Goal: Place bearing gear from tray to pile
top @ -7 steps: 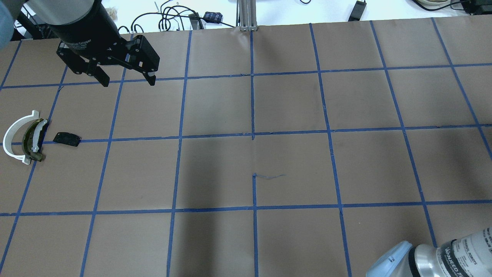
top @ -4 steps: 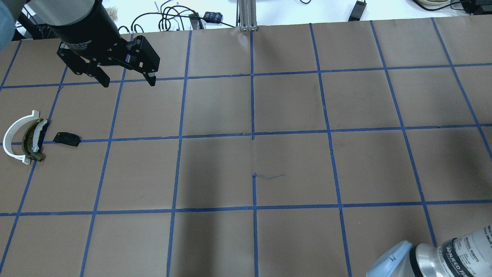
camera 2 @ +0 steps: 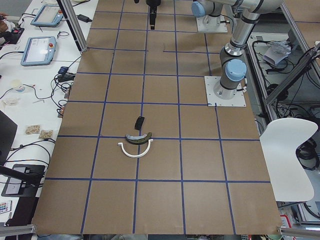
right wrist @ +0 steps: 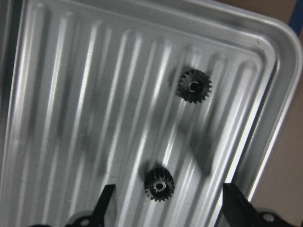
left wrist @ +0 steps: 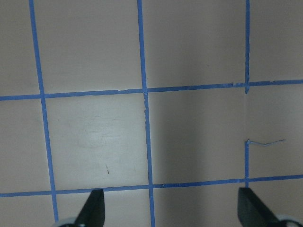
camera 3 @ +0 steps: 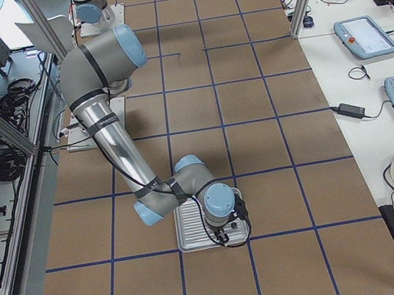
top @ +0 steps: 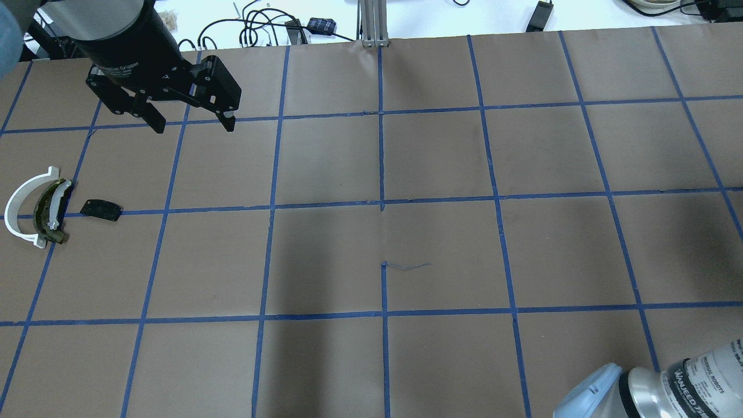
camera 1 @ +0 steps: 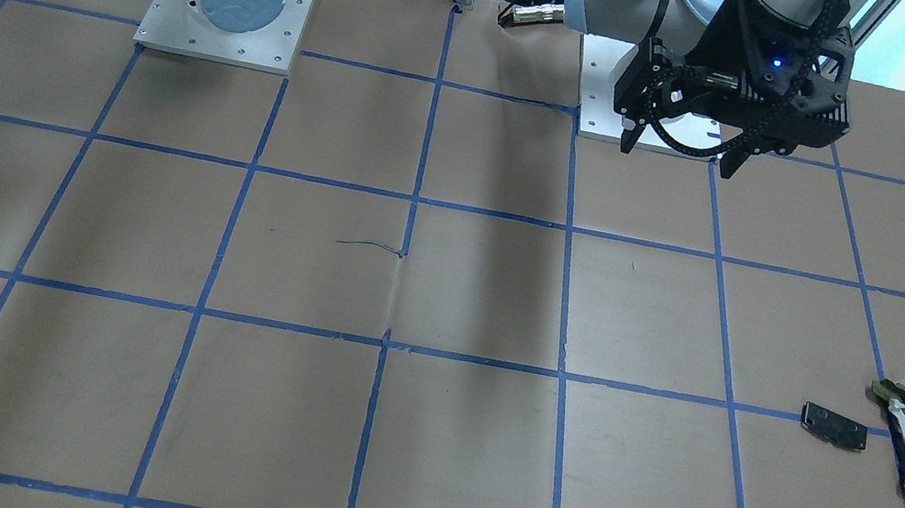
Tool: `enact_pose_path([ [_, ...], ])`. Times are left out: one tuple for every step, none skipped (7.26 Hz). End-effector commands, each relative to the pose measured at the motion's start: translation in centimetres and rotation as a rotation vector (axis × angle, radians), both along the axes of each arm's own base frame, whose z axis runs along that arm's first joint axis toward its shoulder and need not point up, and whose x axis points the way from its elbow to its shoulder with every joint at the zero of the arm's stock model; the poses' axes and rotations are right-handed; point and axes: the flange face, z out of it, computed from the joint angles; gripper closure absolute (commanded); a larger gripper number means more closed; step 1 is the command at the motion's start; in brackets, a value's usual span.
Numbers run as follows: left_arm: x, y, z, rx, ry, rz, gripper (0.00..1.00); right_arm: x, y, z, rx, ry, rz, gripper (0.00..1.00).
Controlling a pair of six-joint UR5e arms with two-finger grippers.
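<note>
The silver ribbed tray [right wrist: 71, 94] lies under my right gripper [right wrist: 170, 208], which is open above it. Two small black bearing gears lie in the tray: one gear [right wrist: 159, 185] right between the fingers and a second gear [right wrist: 195, 86] farther off. The exterior right view shows the tray [camera 3: 192, 231] beneath the near arm. The pile lies at the table's left end: a white half-ring [top: 20, 209], an olive curved piece [top: 49, 212] and a black plate [top: 101, 209]. My left gripper [top: 193, 125] hangs open and empty, beyond the pile.
Brown paper with a blue tape grid [top: 383, 203] covers the table. Cables and a power brick [top: 322, 24] lie past the far edge. An aluminium post [top: 374, 23] stands at the far middle. The right arm's elbow [top: 603, 395] shows at the near right corner.
The right arm's forearm at the bottom right has barely moved in the overhead view. The left gripper and the pile have stayed where they were.
</note>
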Motion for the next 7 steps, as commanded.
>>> enact_pose_path([
  [-0.01, 0.03, 0.04, -0.001, 0.001, 0.0, 0.0, 0.19, -0.15, -0.44, 0.004, -0.005, -0.002, 0.32],
  [-0.06, 0.19, 0.17, -0.002, -0.001, -0.001, 0.0, 0.06, -0.19, -0.83, 0.009, -0.006, 0.0, 0.56],
  [-0.02, 0.17, 0.17, -0.002, 0.002, 0.0, 0.0, 0.03, -0.21, -0.78, 0.009, -0.006, 0.001, 0.65],
  [-0.11, 0.09, 0.19, -0.003, 0.012, 0.0, 0.0, 0.03, -0.22, -1.1, 0.01, -0.011, 0.003, 0.68],
  [-0.24, 0.17, 0.26, -0.005, 0.018, -0.002, 0.0, 0.04, -0.2, -1.33, 0.013, -0.014, 0.003, 0.72],
  [-0.15, 0.23, 0.17, -0.002, 0.016, 0.0, 0.0, 0.04, -0.15, -1.14, 0.017, -0.012, 0.005, 0.75],
  [-0.15, 0.21, 0.26, -0.005, 0.016, 0.0, 0.0, 0.21, -0.24, -0.51, 0.022, -0.011, 0.005, 0.77],
])
